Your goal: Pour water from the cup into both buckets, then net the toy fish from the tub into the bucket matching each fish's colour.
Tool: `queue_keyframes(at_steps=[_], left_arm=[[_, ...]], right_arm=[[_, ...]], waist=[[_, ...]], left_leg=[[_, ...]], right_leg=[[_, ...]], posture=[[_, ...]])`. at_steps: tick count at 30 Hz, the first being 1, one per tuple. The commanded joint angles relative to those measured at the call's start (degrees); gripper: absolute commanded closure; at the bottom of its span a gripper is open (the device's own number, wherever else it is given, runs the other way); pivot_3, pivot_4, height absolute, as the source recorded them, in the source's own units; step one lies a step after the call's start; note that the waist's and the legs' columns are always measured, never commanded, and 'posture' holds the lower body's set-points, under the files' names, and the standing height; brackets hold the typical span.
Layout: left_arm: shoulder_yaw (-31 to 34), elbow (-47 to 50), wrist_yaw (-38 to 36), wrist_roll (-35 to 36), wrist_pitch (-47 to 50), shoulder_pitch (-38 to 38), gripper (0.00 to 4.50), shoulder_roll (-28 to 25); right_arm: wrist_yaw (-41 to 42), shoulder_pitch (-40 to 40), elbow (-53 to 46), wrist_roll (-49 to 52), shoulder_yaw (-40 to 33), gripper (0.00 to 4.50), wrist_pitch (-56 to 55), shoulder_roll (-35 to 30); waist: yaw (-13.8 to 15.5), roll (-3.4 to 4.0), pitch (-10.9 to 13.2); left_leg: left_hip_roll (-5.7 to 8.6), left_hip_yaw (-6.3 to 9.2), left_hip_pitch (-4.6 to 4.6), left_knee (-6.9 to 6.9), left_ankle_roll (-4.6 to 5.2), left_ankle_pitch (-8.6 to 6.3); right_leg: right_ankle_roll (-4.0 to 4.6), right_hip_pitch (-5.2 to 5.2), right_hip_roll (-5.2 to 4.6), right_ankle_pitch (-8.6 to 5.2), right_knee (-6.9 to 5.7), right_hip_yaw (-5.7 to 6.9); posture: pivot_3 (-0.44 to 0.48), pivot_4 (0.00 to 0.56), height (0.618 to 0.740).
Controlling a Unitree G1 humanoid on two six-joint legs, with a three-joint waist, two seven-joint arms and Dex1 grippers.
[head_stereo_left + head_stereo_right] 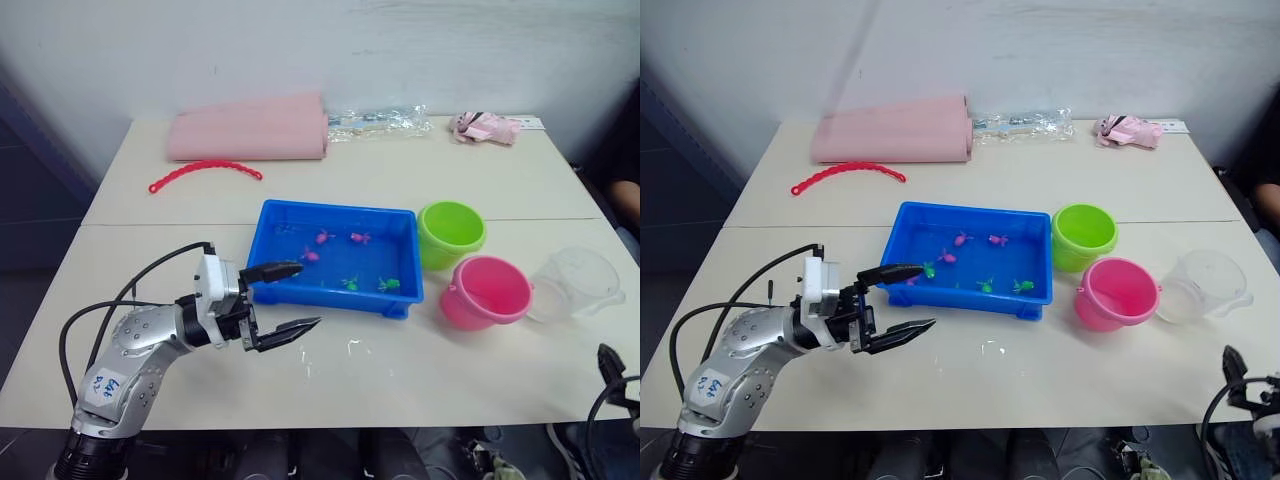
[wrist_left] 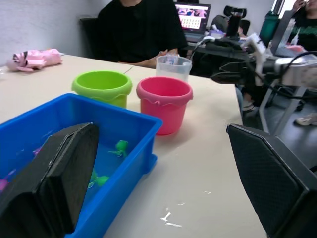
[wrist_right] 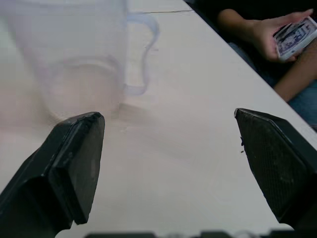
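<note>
Surveying the table (image 1: 180, 360), we find bare surface along the near edge, in front of the tub (image 1: 335, 260) and the two buckets. Our left gripper (image 1: 290, 298) hangs just off the tub's near left corner, fingers spread wide and holding nothing; one fingertip overlaps the tub rim. Our right gripper (image 3: 168, 163) sits at the table's near right corner, fingers also wide apart and empty, pointed toward the cup (image 1: 580, 283). A white tag on the left arm carries handwriting we cannot read. The tub holds shallow water with pink fish (image 1: 322, 237) and green fish (image 1: 389, 284). The green bucket (image 1: 451, 232) stands just beside the tub's right end, the pink bucket (image 1: 486, 292) touching it on the near side, the cup just right of that. Whether the buckets or the cup hold water, we cannot tell
</note>
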State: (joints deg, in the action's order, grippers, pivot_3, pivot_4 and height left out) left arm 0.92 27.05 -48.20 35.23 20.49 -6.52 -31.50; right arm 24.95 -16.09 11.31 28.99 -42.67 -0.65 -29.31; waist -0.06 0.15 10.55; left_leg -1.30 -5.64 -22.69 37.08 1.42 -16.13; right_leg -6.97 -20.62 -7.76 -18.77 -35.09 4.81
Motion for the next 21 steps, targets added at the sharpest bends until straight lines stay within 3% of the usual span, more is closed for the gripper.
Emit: queue_keyframes(at_steps=[1, 9, 21], left_arm=[[-0.5, 3.8, 0.7, 2.1, 1.8, -1.2, 0.02, 0.1], [0.2, 5.3, 1.0, 1.2, 2.8, 0.1, 0.02, -1.2], [1.4, 5.3, 1.6, -0.1, 2.0, 0.1, 0.02, -2.2]], right_arm=[[0.7, 4.3, 6.2, -0.6, -0.3, 0.00, -1.3, -2.5], [1.2, 17.0, 20.2, -3.4, 3.1, 0.00, -3.8, -5.5], [0.3, 27.3, 33.8, -6.4, 4.6, 0.00, -9.9, -8.1]], waist=[[0.0, 0.00, 0.0], [-0.2, 0.00, 0.0], [-0.3, 0.00, 0.0]], left_leg=[[-0.05, 0.00, 0.00, 0.00, -0.02, 0.00], [-0.10, -0.34, 0.26, 0.00, -0.04, 0.00], [-0.13, -0.45, 0.31, 0.02, -0.05, -0.02]], right_leg=[[0.02, 0.00, 0.07, -0.01, 0.01, -0.04], [0.03, 0.02, 0.19, -0.02, -0.12, -0.20], [0.03, 0.01, 0.20, -0.01, -0.13, -0.37]], posture=[[0.000, 0.150, 0.740], [0.000, 0.150, 0.740], [0.000, 0.150, 0.740]])
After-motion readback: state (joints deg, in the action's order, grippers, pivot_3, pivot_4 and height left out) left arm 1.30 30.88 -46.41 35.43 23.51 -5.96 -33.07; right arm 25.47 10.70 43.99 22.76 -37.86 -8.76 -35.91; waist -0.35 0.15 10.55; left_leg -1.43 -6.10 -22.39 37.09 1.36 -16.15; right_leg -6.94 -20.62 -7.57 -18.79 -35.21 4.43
